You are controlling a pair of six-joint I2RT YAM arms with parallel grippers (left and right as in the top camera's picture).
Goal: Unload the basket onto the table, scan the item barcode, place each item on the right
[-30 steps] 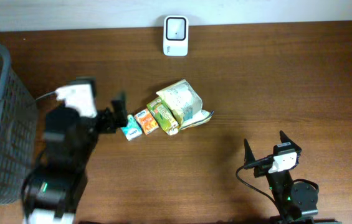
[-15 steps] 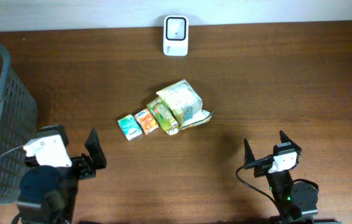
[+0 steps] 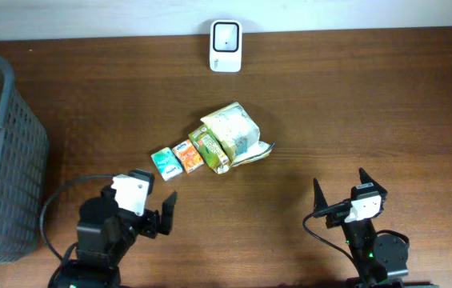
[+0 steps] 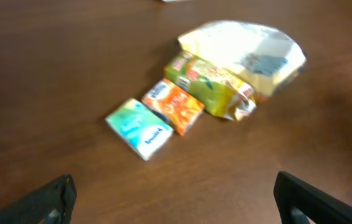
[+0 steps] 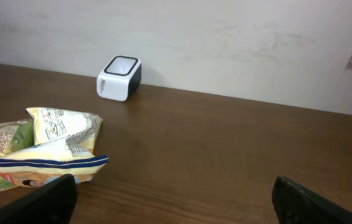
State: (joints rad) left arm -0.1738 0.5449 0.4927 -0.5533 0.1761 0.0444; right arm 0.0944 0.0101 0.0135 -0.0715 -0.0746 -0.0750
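Observation:
Four items lie in a row mid-table: a teal box [image 3: 165, 163], an orange box [image 3: 186, 156], a green carton [image 3: 209, 149] and a pale snack bag [image 3: 234, 130]. In the left wrist view they are the teal box [image 4: 139, 128], orange box [image 4: 174, 106], green carton [image 4: 210, 85] and bag [image 4: 244, 50]. The white barcode scanner [image 3: 226, 46] stands at the back edge and shows in the right wrist view [image 5: 119, 78]. My left gripper [image 3: 158, 214] is open near the front, short of the teal box, holding nothing [image 4: 174, 186]. My right gripper [image 3: 338, 182] is open and empty at the front right [image 5: 174, 186].
A dark mesh basket [image 3: 2, 160] stands at the table's left edge, beside the left arm. A pale wall [image 5: 225, 43] runs behind the scanner. Bare brown tabletop [image 3: 370, 104] lies between the items and the right arm.
The left arm has drawn back from the teal box to the front of the table and shifted right. Its jaws stayed open. The right arm and the items have not moved.

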